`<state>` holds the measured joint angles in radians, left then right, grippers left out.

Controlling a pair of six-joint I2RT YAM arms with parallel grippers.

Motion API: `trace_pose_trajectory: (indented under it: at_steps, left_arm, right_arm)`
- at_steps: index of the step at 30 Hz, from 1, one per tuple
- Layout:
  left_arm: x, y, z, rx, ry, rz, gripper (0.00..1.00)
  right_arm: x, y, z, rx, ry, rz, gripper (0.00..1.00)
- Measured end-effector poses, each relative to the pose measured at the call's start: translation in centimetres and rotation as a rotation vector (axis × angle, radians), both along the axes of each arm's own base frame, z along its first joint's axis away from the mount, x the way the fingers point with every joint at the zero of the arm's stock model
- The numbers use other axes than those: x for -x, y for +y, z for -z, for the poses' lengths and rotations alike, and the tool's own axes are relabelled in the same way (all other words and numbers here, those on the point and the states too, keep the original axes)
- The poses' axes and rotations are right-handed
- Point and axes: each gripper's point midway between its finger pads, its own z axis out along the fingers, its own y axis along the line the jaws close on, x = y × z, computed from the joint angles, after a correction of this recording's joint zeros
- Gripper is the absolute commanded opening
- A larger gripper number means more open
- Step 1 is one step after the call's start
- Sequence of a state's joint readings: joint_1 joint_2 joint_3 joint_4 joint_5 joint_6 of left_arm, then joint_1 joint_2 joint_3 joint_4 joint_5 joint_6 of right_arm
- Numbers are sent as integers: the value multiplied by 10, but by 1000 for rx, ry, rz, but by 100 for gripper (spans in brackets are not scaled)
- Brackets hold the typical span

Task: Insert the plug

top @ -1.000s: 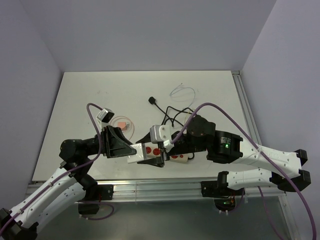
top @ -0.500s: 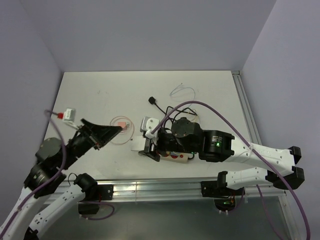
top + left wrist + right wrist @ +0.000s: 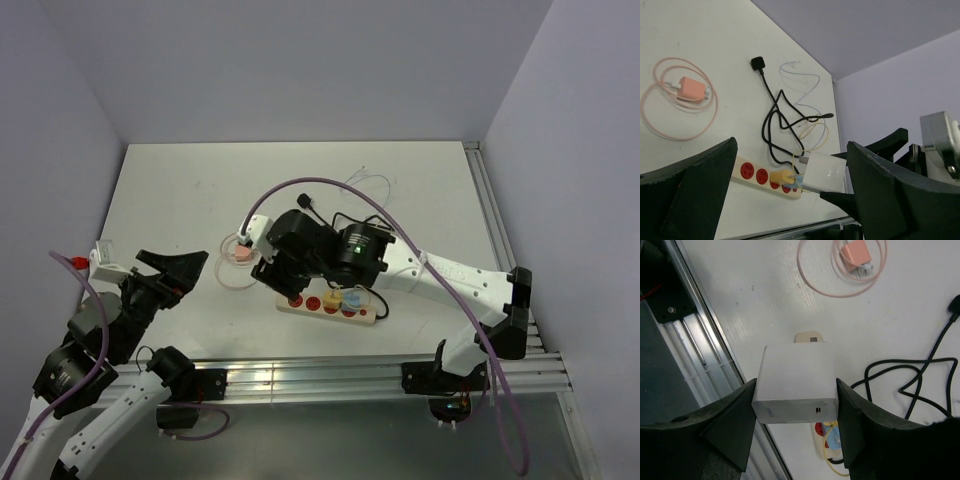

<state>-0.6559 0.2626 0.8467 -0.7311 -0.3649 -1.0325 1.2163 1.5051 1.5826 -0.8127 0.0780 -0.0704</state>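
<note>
White table [image 3: 400,200] below: my right pincer [image 3: 796,399] grips the white charger [image 3: 795,371], power strip [image 3: 330,304] just beneath. Left pincer [image 3: 792,146] gapes wide, empty.

Soft, even light fell from overhead on the white table [image 3: 200,190] — bright, without glare, with only faint, soft-edged shadows. In the left wrist view the table stayed sharp while the dark fingers [image 3: 685,195] at 7 and 4 o'clock blurred — the white plug [image 3: 795,377] looked slightly soft.
</note>
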Motion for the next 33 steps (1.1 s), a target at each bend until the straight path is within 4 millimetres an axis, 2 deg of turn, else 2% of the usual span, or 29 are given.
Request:
trace_pose_trajectory:
  at_steps: [6,9,15,19,25,33]
  left_arm:
    - [-3,12,7,-35,13,-60,95]
    - [-2,21,9,-51,17,-96,94]
    - [7,43,-11,-36,-19,-165,94]
    - [8,48,-13,-43,-23,-186,93]
    - [13,50,-6,-55,-44,-170,92]
    - [18,49,-14,-30,-106,-142,90]
  right_arm:
    - [-23,-5,18,87,67,46,0]
    - [-31,-4,35,142,94,62,0]
    - [-30,-8,87,311,163,56,0]
    - [-23,-18,110,405,195,34,0]
    - [-14,-34,121,482,217,3,0]
    - [-6,-46,134,542,263,-40,0]
